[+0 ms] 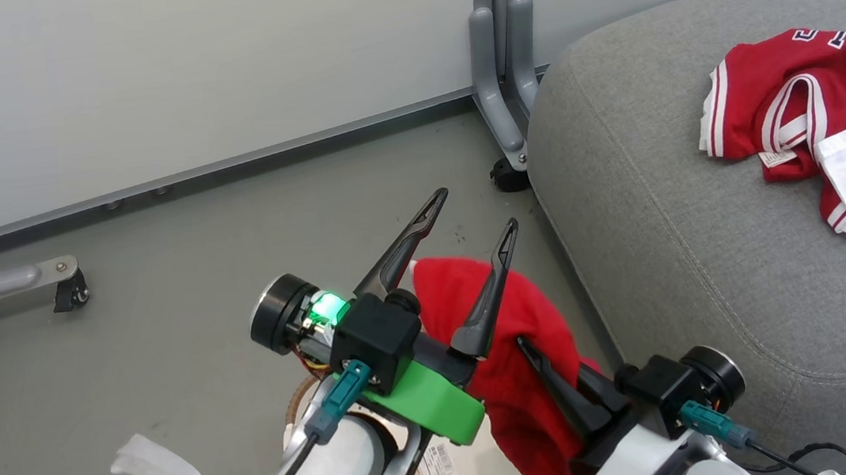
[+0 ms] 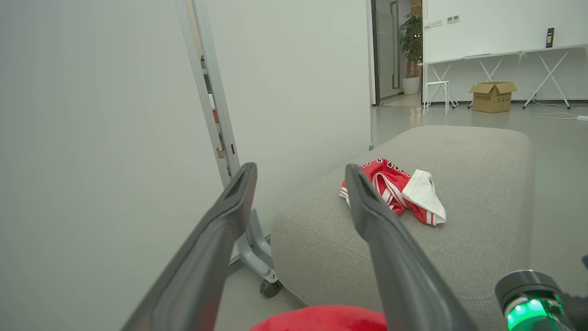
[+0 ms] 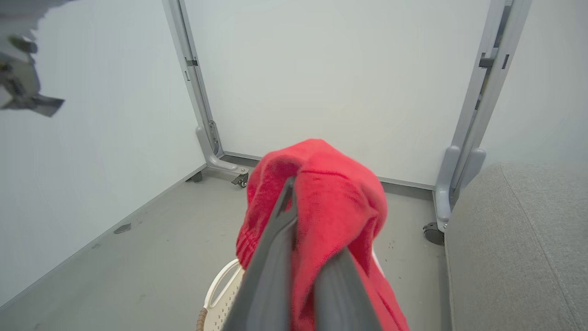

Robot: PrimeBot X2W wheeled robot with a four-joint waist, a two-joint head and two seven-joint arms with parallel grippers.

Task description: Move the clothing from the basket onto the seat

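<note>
R hand (image 3: pixel 305 216) clenched on small plain red soft garment (image 1: pixel 505 395), over off-white perforated plastic basket (image 3: pixel 225 299). Large grey fabric seat (image 1: pixel 670 241) lies near, to its right; R arm nearer. L hand (image 1: pixel 474 210) released, empty.

Pale partition panels (image 1: pixel 173 75) stand on castors (image 1: pixel 71 295); a cardboard box (image 2: pixel 492 96) sits on the far floor (image 2: pixel 459 118).

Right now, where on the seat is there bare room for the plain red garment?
The seat is bare from its rounded left edge to the striped garment, and nearer than it. Crowded: above the basket, around the plain red garment.
</note>
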